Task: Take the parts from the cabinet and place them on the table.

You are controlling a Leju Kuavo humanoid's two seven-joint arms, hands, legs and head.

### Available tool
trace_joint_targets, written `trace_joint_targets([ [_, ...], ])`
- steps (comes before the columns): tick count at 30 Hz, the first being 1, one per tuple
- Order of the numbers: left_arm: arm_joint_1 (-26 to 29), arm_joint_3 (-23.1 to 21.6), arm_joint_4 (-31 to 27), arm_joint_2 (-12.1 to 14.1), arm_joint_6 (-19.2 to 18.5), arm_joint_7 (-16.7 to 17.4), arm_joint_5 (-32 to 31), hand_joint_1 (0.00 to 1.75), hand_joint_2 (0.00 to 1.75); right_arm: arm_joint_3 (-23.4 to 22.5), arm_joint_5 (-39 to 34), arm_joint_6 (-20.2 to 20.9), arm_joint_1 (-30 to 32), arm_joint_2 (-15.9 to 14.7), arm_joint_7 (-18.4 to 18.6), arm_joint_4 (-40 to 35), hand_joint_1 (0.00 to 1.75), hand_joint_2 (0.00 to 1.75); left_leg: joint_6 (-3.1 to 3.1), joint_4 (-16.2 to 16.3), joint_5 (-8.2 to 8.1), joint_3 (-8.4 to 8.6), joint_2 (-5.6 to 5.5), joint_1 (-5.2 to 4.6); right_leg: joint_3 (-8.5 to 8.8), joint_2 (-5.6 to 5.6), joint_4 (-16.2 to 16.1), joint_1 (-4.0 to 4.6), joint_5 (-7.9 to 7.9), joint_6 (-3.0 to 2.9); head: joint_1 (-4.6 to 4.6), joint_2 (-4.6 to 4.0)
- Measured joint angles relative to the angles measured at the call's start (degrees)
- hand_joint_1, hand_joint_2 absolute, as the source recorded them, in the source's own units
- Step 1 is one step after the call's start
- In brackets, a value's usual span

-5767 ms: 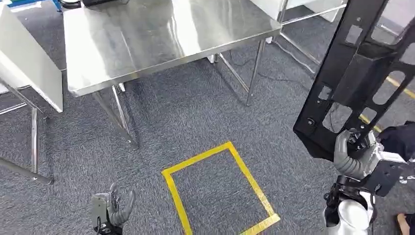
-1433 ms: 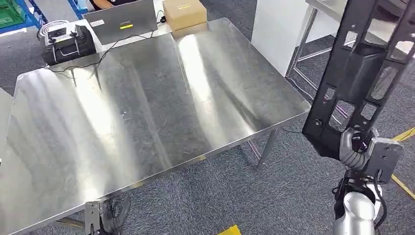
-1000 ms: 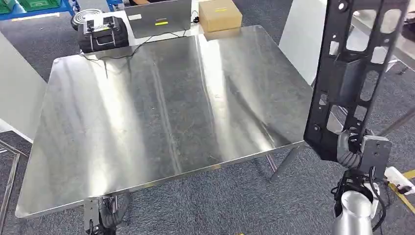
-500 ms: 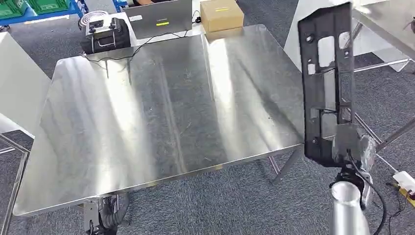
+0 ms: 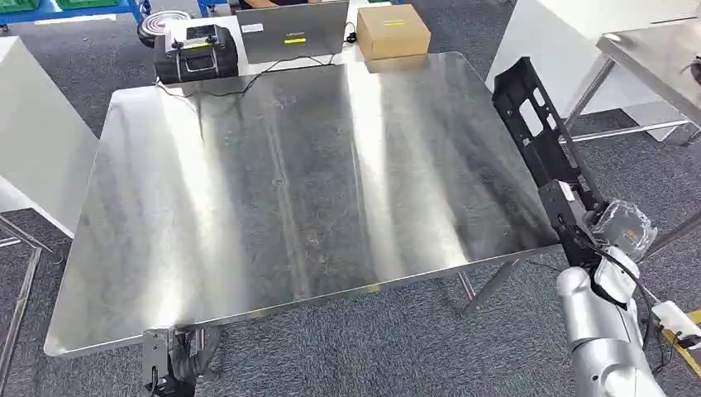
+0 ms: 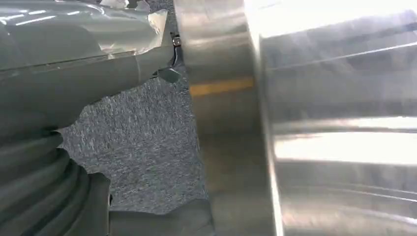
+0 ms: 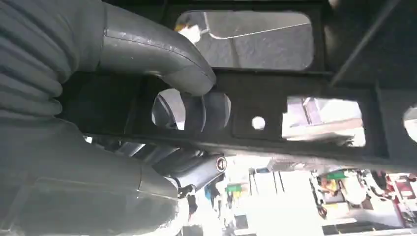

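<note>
Black perforated plastic panel part [image 5: 541, 145], gripped by the right hand [image 5: 608, 236], leans over the steel table's [image 5: 248, 190] right edge in the placing step; next, lower it flat; left hand's [image 5: 178, 360] fingers unclear.

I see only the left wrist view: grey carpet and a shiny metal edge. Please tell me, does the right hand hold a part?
Observer: Yes. In the head view the right hand grips a long black part at its lower end.
Operator: Is the part already on the table?
Observer: I cannot tell whether it touches. It leans tilted over the right edge of the steel table, its upper end toward the far side.
Operator: How is the grasp?
Observer: In the right wrist view the thumb presses on the face of the part, and dark fingers show through a round hole.
</note>
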Motion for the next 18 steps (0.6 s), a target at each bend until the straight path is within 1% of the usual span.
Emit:
trace_joint_targets([
  [1,0.0,0.0,0.0,0.0,0.1,0.0,0.1,0.00,1.75,0.4,2.0,0.2,-0.6,0.0,1.2,0.6,1.75,1.75,0.03,0.0,0.02,-0.02,-0.14,-0.24,-0.07,0.00,0.2,0.23,0.25,0.22,0.04,0.00],
  [2,0.1,0.0,-0.1,0.0,0.3,0.0,0.3,0.00,1.75,1.0,4.9,0.8,-1.6,0.1,2.7,1.5,1.75,1.75,0.07,0.0,0.04,-0.01,-0.24,-0.55,1.34,0.00,-2.4,0.42,1.42,0.48,0.09,0.00],
  [3,0.1,0.1,-0.2,0.0,0.3,0.0,0.3,0.00,1.75,1.4,7.4,1.6,-2.8,0.2,4.0,2.2,1.75,1.75,0.09,0.0,0.05,0.01,-0.27,-0.84,3.67,0.01,-6.9,0.58,3.10,0.56,0.11,0.00],
  [4,0.1,0.1,-0.3,-0.1,0.4,0.0,0.3,0.00,1.75,2.0,9.8,2.6,-4.1,0.5,5.3,3.0,1.75,1.75,0.10,0.0,0.07,0.04,-0.27,-1.11,6.79,0.08,-12.7,0.82,4.94,0.35,0.09,0.00],
  [5,0.1,0.3,-0.4,-0.2,0.5,0.0,0.3,0.00,1.75,2.7,11.3,3.5,-5.5,0.7,6.1,3.8,1.75,1.75,0.13,0.0,0.11,0.02,-0.20,-1.03,9.26,0.54,-17.5,1.33,5.98,-0.51,0.07,0.00],
  [6,0.1,0.5,-0.5,-0.3,0.6,0.0,0.3,0.00,1.75,3.4,11.8,4.2,-6.5,1.1,6.7,4.4,1.75,1.75,-0.04,0.2,0.01,-0.14,-0.28,-1.57,9.88,0.95,-17.9,1.69,6.61,-0.99,-0.09,0.00],
  [7,0.3,0.7,-0.6,-0.3,0.5,0.0,0.3,0.00,1.75,4.1,12.0,4.7,-7.3,1.2,7.2,5.2,1.75,1.75,-0.12,0.2,0.05,-0.21,-0.31,-1.43,9.68,0.75,-18.1,1.50,7.06,-1.17,0.00,0.00],
  [8,0.5,0.9,-0.8,-0.4,0.5,0.0,0.3,0.00,1.75,4.9,12.2,4.9,-8.0,1.5,7.6,6.0,1.75,1.75,-0.33,0.1,0.22,-0.28,-0.46,-1.28,9.69,0.63,-18.2,1.65,7.22,-1.34,0.02,0.00],
  [9,0.7,1.0,-1.0,-0.5,0.4,0.0,0.3,0.00,1.75,5.7,12.3,5.3,-8.5,1.9,8.2,6.5,1.75,1.75,-0.18,0.3,0.12,-0.46,-0.58,-1.45,9.74,0.48,-18.4,1.37,7.54,-1.15,0.02,0.00],
  [10,0.8,1.4,-1.2,-0.5,0.3,0.0,0.2,0.00,1.75,6.9,12.3,5.6,-9.3,2.3,8.9,7.2,1.75,1.75,0.23,0.2,0.38,-0.66,-0.61,-1.33,9.49,0.45,-18.4,1.34,7.61,-0.99,-0.02,0.00],
  [14,1.2,2.4,-1.6,-0.4,-0.4,0.0,-0.5,0.00,1.75,11.2,12.4,8.2,-11.7,3.7,9.6,9.4,1.75,1.75,-0.09,-0.1,0.56,-0.80,-0.72,-1.35,9.26,0.30,-18.4,1.35,7.62,-1.02,-0.02,0.00],
  [18,1.2,2.8,-1.7,-0.4,-0.7,0.0,-1.5,0.00,1.75,15.9,12.4,11.8,-15.3,6.2,10.0,10.9,1.75,1.75,-0.11,-0.2,0.58,-0.81,-0.69,-1.34,9.15,0.34,-18.4,1.37,7.63,-1.03,-0.04,0.00],
])
